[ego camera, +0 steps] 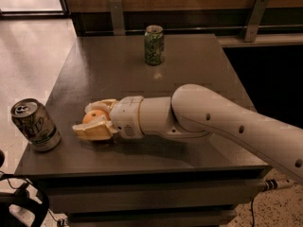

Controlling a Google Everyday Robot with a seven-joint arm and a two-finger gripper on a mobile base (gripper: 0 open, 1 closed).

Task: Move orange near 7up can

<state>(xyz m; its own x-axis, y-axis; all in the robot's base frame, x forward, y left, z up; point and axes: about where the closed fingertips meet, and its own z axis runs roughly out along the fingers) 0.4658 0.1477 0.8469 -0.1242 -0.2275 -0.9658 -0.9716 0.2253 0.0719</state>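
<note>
Table (199,65): dark, flat, bearing both cans. Arm (213,119): white, reaching in from the right and lying low across the front half, likely kept low so a round fruit has no height to drop from. 7up can (35,125): pale, at the front left corner, looking tilted, just left of the gripper with a gap of bare top between. Green can (154,44): upright at the far edge, well apart, no part of this job. Gripper (81,117): pointed left toward the 7up can, fingers (92,131) opening on either side of the orange, one behind and one in front, easing out of a cradling hold suited to smooth skin that would roll off if merely pushed. Orange (94,116): between those fingers, close to the table; touching it or just clear, cannot tell. Judged at the goal: already at the spot, letting go short of the can to avoid knocking it.
</note>
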